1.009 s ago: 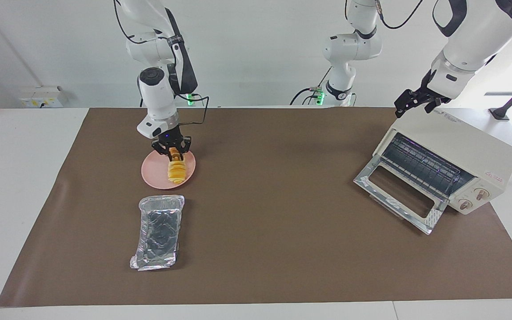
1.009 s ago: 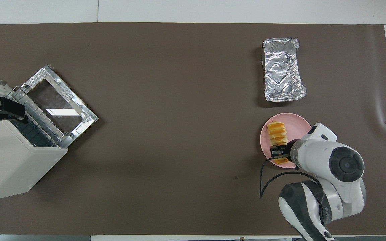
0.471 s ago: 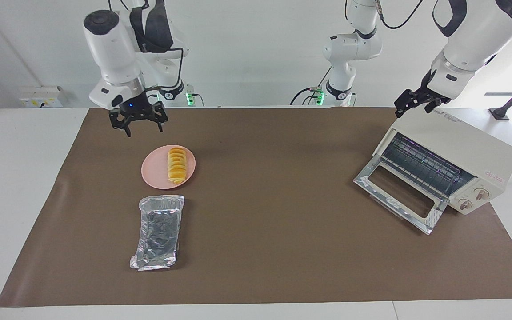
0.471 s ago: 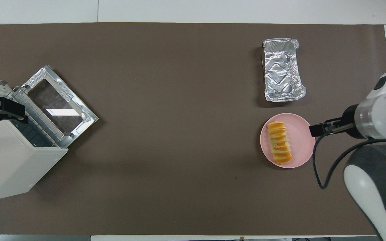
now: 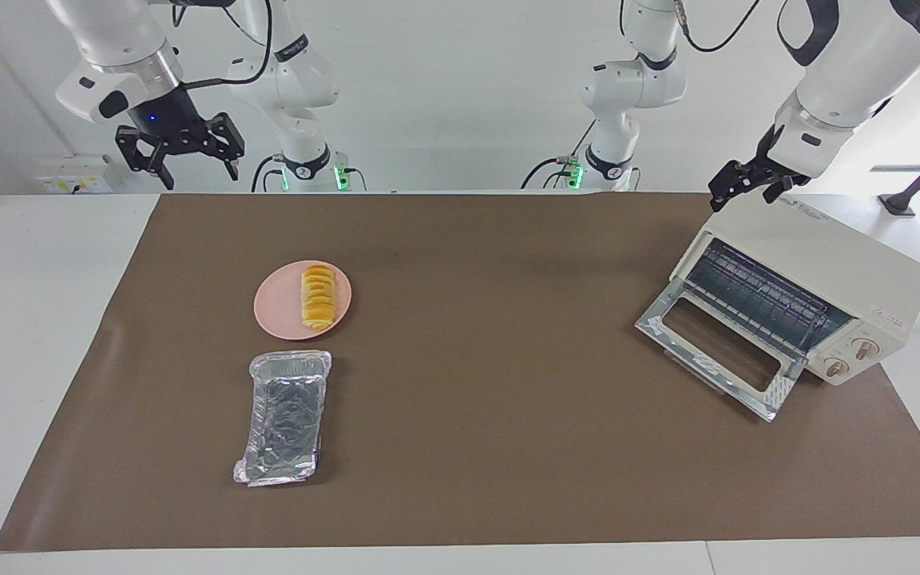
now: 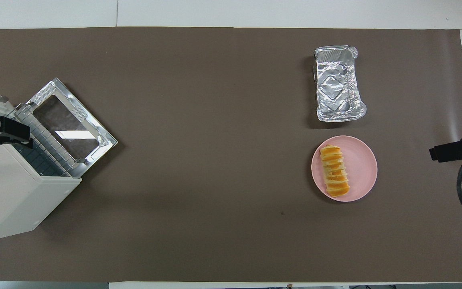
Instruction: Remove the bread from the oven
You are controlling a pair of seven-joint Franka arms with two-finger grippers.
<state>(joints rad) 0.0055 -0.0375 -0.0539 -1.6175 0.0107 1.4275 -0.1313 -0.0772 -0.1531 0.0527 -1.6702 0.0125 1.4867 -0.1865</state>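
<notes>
The right end effector [image 5: 178, 156] is hanging high in the air over the right arm's end of the surface [image 5: 492, 447], its fingers spread wide and gripping nothing; in the overhead view only its tip [image 6: 451, 150] is showing at the edge. The left end effector [image 5: 747, 185] is hovering just above the top rear edge of the oven [image 5: 835, 275]; its fingers are parted wide.

The bread [image 5: 317, 297] is lying flat on the pink plate [image 5: 276, 307], toward the right arm's end of the surface and well apart from the oven. No end effector is touching it. A foil tray [image 5: 284, 419] is sitting just beside the plate, farther from the robots.

The oven is standing at the left arm's end of the surface, its door [image 5: 715, 351] hanging fully down and its wire rack [image 5: 755, 294] showing bare inside.
</notes>
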